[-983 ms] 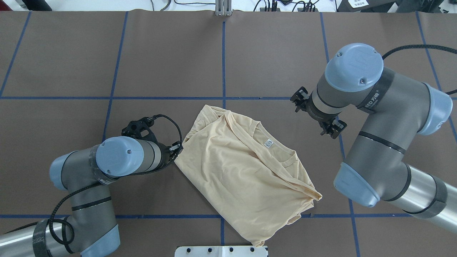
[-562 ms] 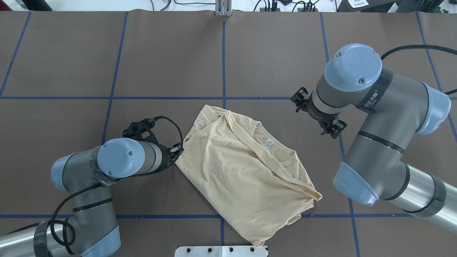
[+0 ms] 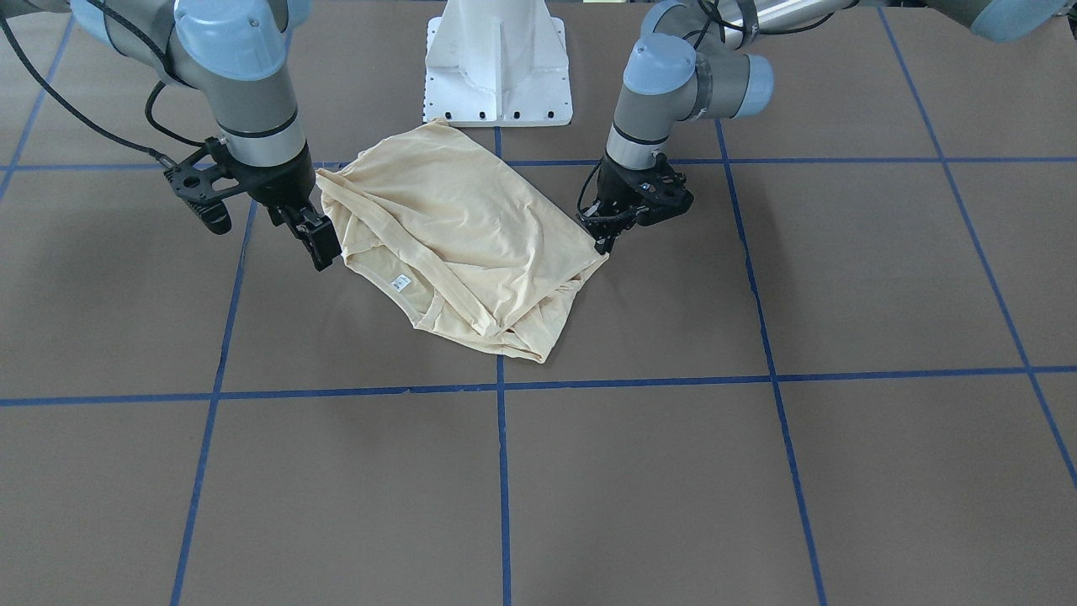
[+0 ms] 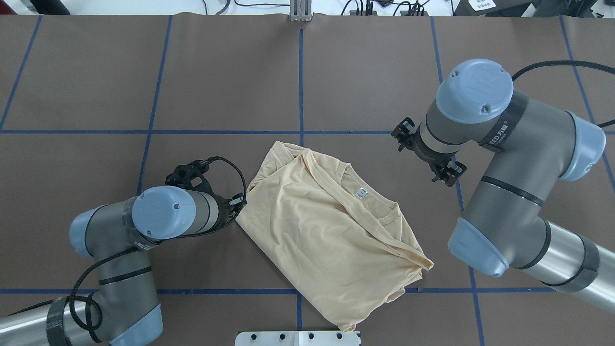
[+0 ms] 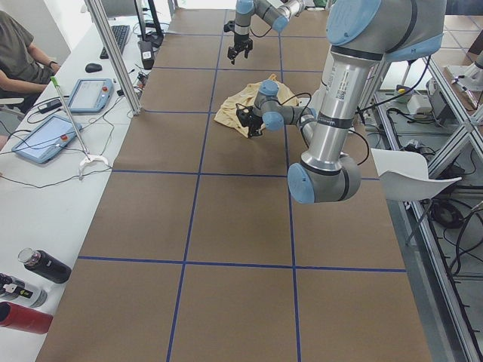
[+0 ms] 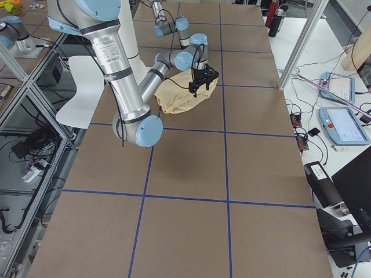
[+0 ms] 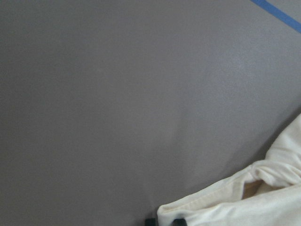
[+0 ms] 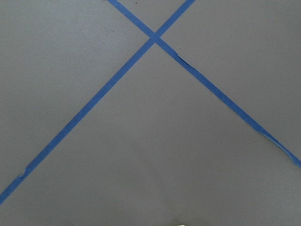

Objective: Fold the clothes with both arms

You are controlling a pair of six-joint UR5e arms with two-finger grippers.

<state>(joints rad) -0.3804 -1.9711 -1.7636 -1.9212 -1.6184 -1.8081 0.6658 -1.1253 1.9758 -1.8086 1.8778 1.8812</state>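
The cream-yellow T-shirt (image 4: 331,230) lies folded in a slanted block at the table's middle, its white neck label (image 4: 361,193) facing up; the navy print is hidden. My left gripper (image 4: 238,204) is low at the shirt's left edge. In the front view it (image 3: 602,242) touches the shirt's (image 3: 454,244) corner. In the left wrist view, cloth (image 7: 244,202) lies across the fingertips, which look closed on it. My right gripper (image 3: 320,248) hangs well above the table beside the shirt's shoulder edge, apart from it. Its jaws are wide open.
The brown table (image 4: 96,86) is marked with blue tape lines (image 4: 153,132). The white pedestal base (image 3: 496,67) stands at the robot's edge, close behind the shirt. Monitors, tablets and bottles (image 5: 45,268) sit on side benches off the table.
The left arm's elbow and wrist have shifted very slightly to the right and down in the overhead view. The shirt and the right arm have not visibly moved.
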